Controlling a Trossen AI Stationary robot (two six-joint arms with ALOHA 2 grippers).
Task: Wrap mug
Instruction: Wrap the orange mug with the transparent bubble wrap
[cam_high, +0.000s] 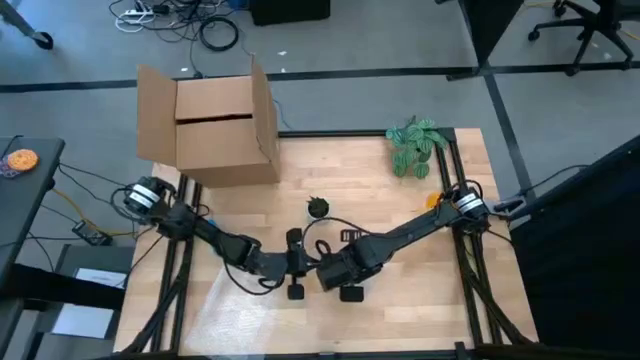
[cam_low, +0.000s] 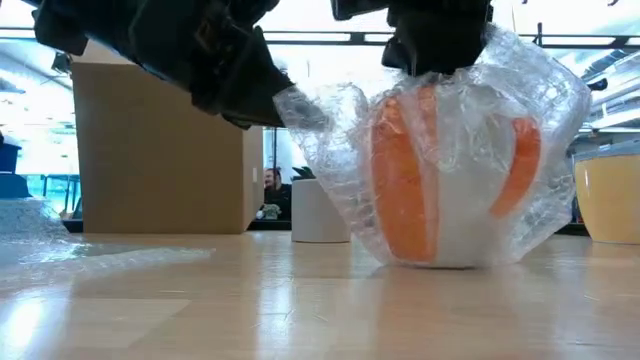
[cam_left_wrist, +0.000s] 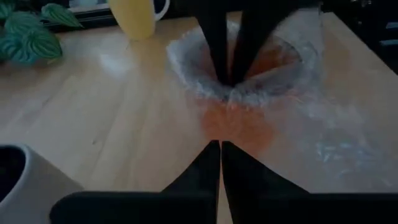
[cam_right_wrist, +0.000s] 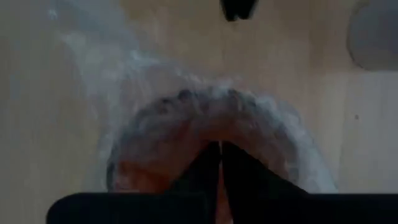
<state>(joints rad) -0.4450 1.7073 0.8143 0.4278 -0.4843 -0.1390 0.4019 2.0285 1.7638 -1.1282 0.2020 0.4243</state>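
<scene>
An orange and white mug (cam_low: 440, 200) stands on the table, swathed in clear bubble wrap (cam_low: 335, 140). In the high view both grippers cover it. My left gripper (cam_low: 285, 105) is at the mug's left side, shut on nothing, short of the wrap. My right gripper (cam_low: 440, 50) stands over the mug, fingers shut and pointing down into its opening (cam_left_wrist: 242, 68). More wrap trails flat over the table toward the near left (cam_low: 60, 250). My left gripper holds nothing between its two fingers, left of the mug's rim, coming level from the table's left. The wrap goes around the mug, whose base rests on the table. My right gripper presses its shut fingertips (cam_left_wrist: 230, 74) from above onto the wrap tucked inside the mug's opening (cam_right_wrist: 186, 106). I cannot tell whether wrap is caught between them.
An open cardboard box (cam_high: 215, 125) stands at the far left. A leafy plant (cam_high: 415, 145) and a yellow mug (cam_left_wrist: 137, 15) sit at the far right. A white pot (cam_low: 318, 210) holds a small dark plant behind the mug. A person shows in the room beyond.
</scene>
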